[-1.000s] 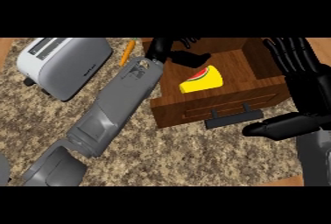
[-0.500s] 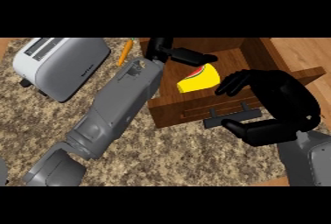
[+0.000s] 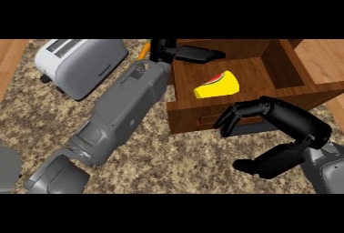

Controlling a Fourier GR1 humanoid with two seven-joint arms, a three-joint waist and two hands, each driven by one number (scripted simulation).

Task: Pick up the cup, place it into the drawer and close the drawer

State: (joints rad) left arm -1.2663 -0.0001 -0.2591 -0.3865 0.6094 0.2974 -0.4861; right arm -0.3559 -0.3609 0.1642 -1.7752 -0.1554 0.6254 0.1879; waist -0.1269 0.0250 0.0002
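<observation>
The right hand (image 3: 285,123) hangs at the drawer (image 3: 282,68) front with fingers curled and thumb spread below, holding nothing. The left hand (image 3: 191,53) reaches over the drawer's far left corner, fingers straight, also holding nothing. The yellow cup (image 3: 218,85) lies on its side inside the open drawer, apart from both hands. Likely risk: pushing the front shut while the left hand is inside would jam the drawer against that forearm. A toaster (image 3: 80,63) stands well left on the worktop (image 3: 168,159).
</observation>
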